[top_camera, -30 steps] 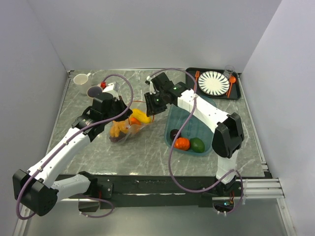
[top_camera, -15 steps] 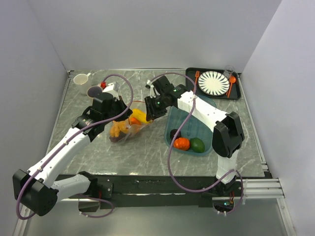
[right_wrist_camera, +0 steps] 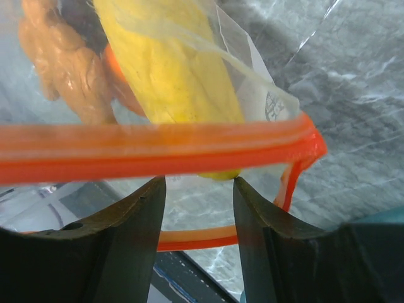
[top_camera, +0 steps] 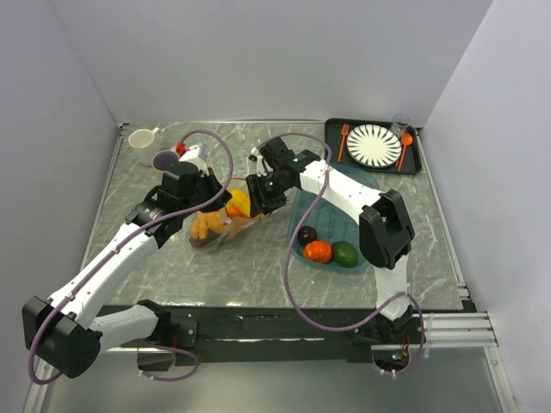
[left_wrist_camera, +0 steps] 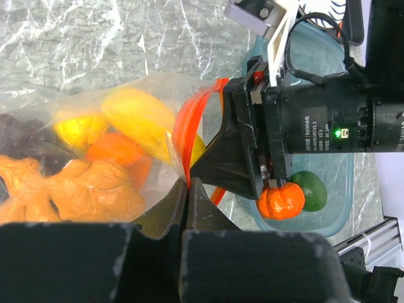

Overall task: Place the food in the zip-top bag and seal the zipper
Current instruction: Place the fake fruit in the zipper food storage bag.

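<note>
The zip-top bag (top_camera: 217,228) lies on the tabletop (top_camera: 258,271) between the two arms, its mouth turned toward the teal tray (top_camera: 349,219). The left tool (left_wrist_camera: 188,187) is pinched shut on the zipper (right_wrist_camera: 158,150), holding the mouth up. The right tool (right_wrist_camera: 199,189) sits at that mouth with its jaws apart; the strip crosses just above its fingertips and nothing looks clamped between them. Orange pieces and a yellow piece (right_wrist_camera: 170,69) are inside, the yellow one right at the opening. A red-orange piece (top_camera: 318,251), a green piece (top_camera: 345,254) and a dark purple piece (top_camera: 306,235) lie in the tray. If the right tool backs out carelessly, a finger could snag the strip and drag the floppy bag, tipping the yellow piece out. The left tool's thin pinch could slip and the mouth collapse. Food lying across the strip would block sealing
</note>
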Robot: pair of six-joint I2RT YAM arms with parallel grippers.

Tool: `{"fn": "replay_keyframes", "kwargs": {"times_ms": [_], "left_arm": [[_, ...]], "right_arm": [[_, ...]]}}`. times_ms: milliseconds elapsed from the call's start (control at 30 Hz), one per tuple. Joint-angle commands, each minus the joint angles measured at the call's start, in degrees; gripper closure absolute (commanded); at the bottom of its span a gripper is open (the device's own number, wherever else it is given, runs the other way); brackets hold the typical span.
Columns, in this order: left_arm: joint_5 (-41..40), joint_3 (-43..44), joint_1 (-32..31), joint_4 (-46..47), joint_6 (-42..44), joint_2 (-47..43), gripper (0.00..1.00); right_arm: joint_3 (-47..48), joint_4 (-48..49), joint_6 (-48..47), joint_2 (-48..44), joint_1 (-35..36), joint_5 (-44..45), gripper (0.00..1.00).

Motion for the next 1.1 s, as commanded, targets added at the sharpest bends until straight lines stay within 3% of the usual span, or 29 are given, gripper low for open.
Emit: {"fn": "replay_keyframes", "kwargs": {"times_ms": [0,133,333,700,933,1000,1067], "left_arm": [[0.2,1.0,-0.2,2.5,0.1,-1.0,0.99],[0.2,1.5,-0.2,2.4,0.3,-0.6,0.99],[0.2,1.6,-0.2,2.4,0.4,-0.3,0.99],[0.2,1.1,-0.2,2.4,0.1,-0.8,0.99],[-0.4,0.7,-0.2,2.1,0.3,-1.8,0.99],[-0.4,0.5,-0.2,2.2,0.3,-1.8,0.99],[-0.4,0.2,-0.2,2.5,0.2,-1.9,0.99]], "right_arm": [[3.7,0.2,-1.0,0.5,0.5,-0.1,0.44],[5.4,0.9,-0.8,1.8,0.7,-1.6,0.46],[6.4,3.3,0.9,2.7,0.8,-5.2,0.61],[10.9,3.8,3.0,4.5,1.3,-8.9,0.56],[-1.3,7.9,5.8,-7.3,0.2,6.7,0.48],[-6.1,9.9,9.4,-13.0,-0.6,18.4,0.46],[-14.1,13.5,11.7,-17.3,-1.7,23.2,0.42]]}}
